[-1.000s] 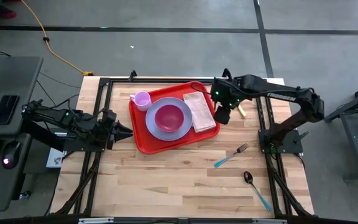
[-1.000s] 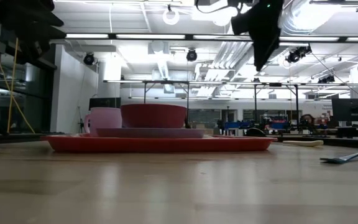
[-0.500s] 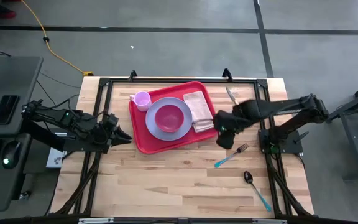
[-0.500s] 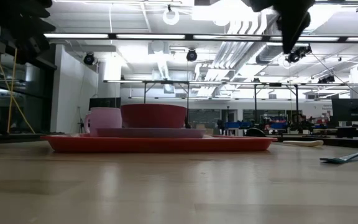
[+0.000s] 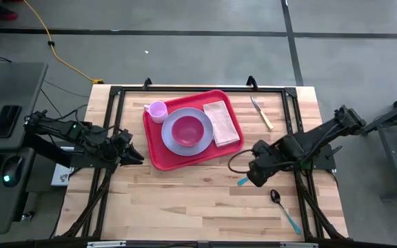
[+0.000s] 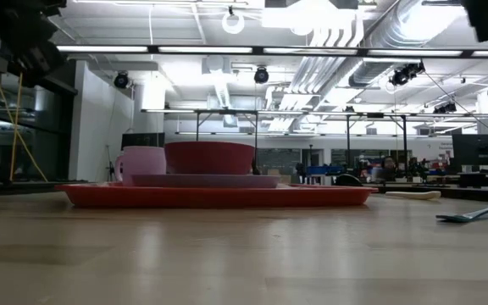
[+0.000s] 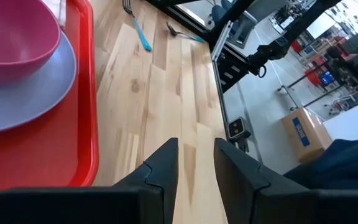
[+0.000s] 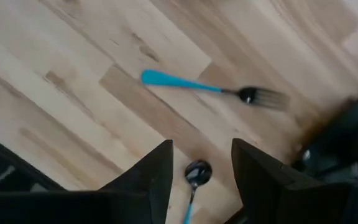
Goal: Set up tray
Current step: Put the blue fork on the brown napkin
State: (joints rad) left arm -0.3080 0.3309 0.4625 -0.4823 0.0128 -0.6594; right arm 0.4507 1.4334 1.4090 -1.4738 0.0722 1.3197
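Note:
The red tray [image 5: 154, 153] lies on the table's far middle, its rim seen edge-on in the low view [image 6: 214, 196]. On it rest a lavender plate [image 5: 168, 141] with a magenta bowl [image 5: 187, 129], a pink cup [image 5: 157, 110] and a folded napkin [image 5: 220, 122]. My right gripper [image 5: 256, 173] hovers open above a blue-handled fork [image 8: 210, 87] and a spoon [image 8: 195, 173], right of the tray and nearer. Its fingers [image 8: 161, 163] touch nothing. My left gripper [image 5: 135, 153] waits open off the tray's left edge [image 7: 93, 93].
A knife [image 5: 260, 112] lies on the table to the right of the tray, toward the far edge. The spoon [image 5: 281, 203] lies near the right near corner. Black frame rails [image 5: 109, 138] run along the table's sides. Bare wood stretches along the near half.
My right gripper has swung from above the tray's right edge, beside the napkin, toward the table's near edge and slightly right, ending above the fork. The tray and what lies on it have stayed put.

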